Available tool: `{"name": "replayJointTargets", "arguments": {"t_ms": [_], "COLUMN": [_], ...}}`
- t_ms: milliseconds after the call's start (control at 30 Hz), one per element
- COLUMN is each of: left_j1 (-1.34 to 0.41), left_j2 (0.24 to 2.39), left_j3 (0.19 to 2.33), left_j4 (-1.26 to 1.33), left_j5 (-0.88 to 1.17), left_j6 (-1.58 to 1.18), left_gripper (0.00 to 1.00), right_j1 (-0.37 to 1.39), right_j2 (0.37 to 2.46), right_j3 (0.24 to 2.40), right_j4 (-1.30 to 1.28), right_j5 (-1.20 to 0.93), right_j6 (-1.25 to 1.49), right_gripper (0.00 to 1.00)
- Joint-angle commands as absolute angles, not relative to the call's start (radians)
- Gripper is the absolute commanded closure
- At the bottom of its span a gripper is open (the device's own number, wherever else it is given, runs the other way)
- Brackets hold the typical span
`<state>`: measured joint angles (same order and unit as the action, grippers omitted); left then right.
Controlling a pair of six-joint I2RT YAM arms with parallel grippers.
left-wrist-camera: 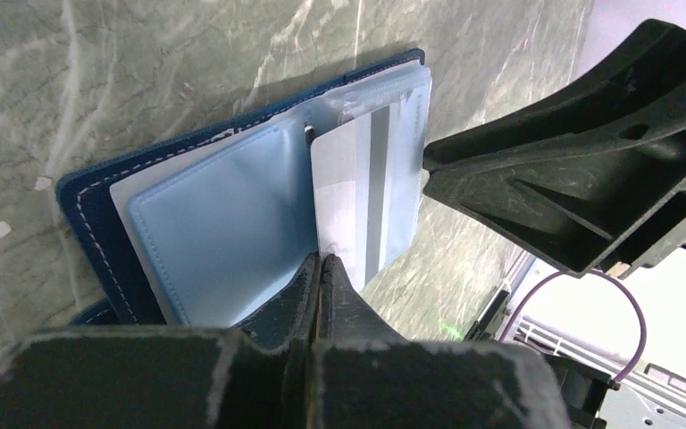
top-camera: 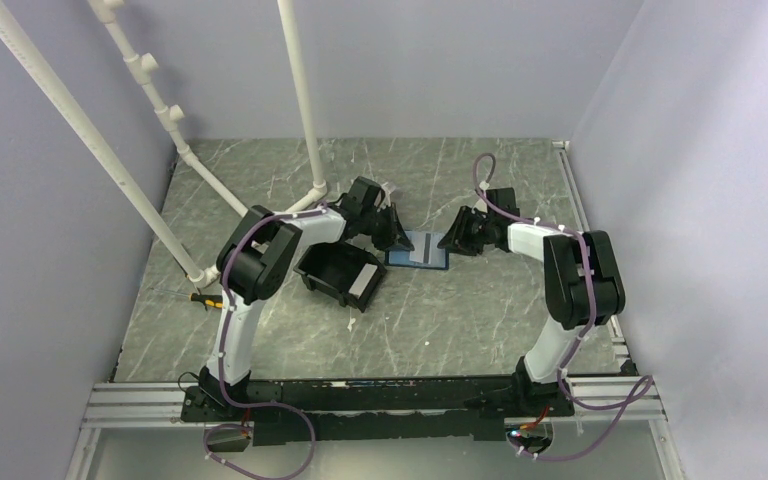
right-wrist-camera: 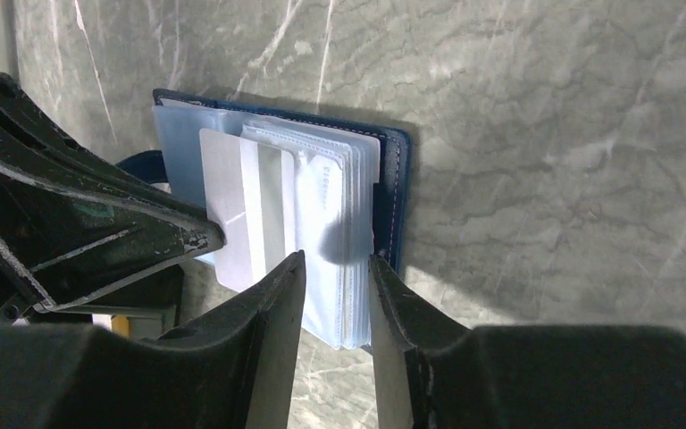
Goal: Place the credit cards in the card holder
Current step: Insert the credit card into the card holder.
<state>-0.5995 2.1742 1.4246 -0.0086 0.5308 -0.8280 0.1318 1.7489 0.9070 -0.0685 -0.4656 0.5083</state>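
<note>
The navy-blue card holder (top-camera: 417, 250) lies open on the table between my two grippers, with its light blue inside (left-wrist-camera: 214, 232) and clear sleeves (right-wrist-camera: 344, 214) up. My left gripper (left-wrist-camera: 322, 259) is shut on the near edge of the pale whitish card (left-wrist-camera: 353, 188). The card lies over the sleeves and also shows in the right wrist view (right-wrist-camera: 246, 206). My right gripper (right-wrist-camera: 337, 259) is open, its jaws standing either side of the sleeve stack's edge, by the navy cover (right-wrist-camera: 398, 192). The orange-tan card is out of view.
A black plastic bin (top-camera: 340, 272) sits tilted just left of the card holder, under my left arm. A small screwdriver (top-camera: 203, 298) lies at the table's left edge. White pipes (top-camera: 300, 90) rise at the back left. The grippers (top-camera: 400, 240) (top-camera: 455, 243) are close together.
</note>
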Motion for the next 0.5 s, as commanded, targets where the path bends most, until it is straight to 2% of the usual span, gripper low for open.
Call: {"name": "replayJointTargets", "arguments": {"t_ms": [0,200,400,433,467], "left_j1": [-0.594,-0.624,-0.633,-0.632,-0.631], "left_j2": [2.203,2.238,2.221,2.209,2.198], "left_j3": [1.449,1.51,1.539,1.539,1.541], "left_j4": [-0.009,-0.01,-0.12,-0.141,-0.16], "left_j5": [0.563,0.555,0.54,0.531,0.525], "left_j6": [-0.818,-0.822,-0.74,-0.724,-0.712], "left_gripper": [1.0,1.0,1.0,0.98,0.92], "right_j1": [0.135,0.146,0.136,0.134,0.134], "right_j2": [1.788,1.793,1.778,1.777,1.774], "right_j3": [0.934,0.888,0.875,0.873,0.873], "right_j4": [-0.022,0.06,0.049,0.049,0.047], "right_j5": [-0.52,-0.568,-0.554,-0.551,-0.548], "right_j6": [0.511,0.576,0.568,0.566,0.563], "right_gripper": [0.67,0.79,0.8,0.8,0.8]}}
